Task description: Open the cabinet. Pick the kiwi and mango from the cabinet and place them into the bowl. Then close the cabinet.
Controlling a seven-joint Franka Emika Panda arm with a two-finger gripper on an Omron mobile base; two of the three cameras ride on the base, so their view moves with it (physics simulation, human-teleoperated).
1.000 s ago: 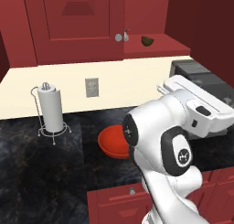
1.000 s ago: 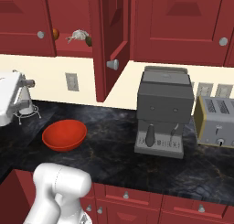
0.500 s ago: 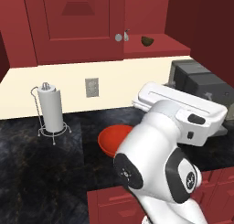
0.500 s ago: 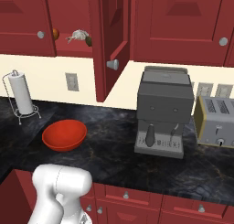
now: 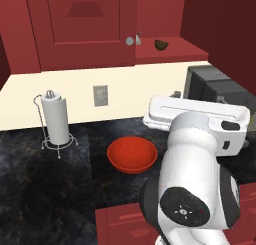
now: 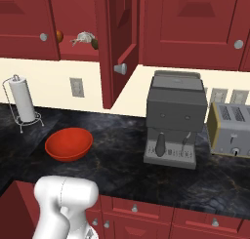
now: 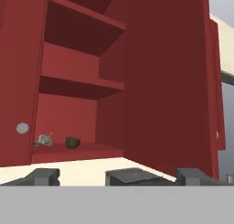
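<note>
The cabinet (image 7: 137, 81) stands open ahead of the hand (image 7: 116, 175), its right door swung out wide. The kiwi (image 7: 72, 142) lies on the bottom shelf, above and to the left of the fingertips (image 7: 43, 176), with a small pale object (image 7: 44, 138) beside it. The mango (image 6: 59, 36) sits further left behind the closed door's edge. The hand's fingers are apart, holding nothing. The bowl (image 5: 132, 154) rests on the dark worktop (image 5: 45, 189), below the hand, near the paper-towel stand (image 5: 56, 120).
</note>
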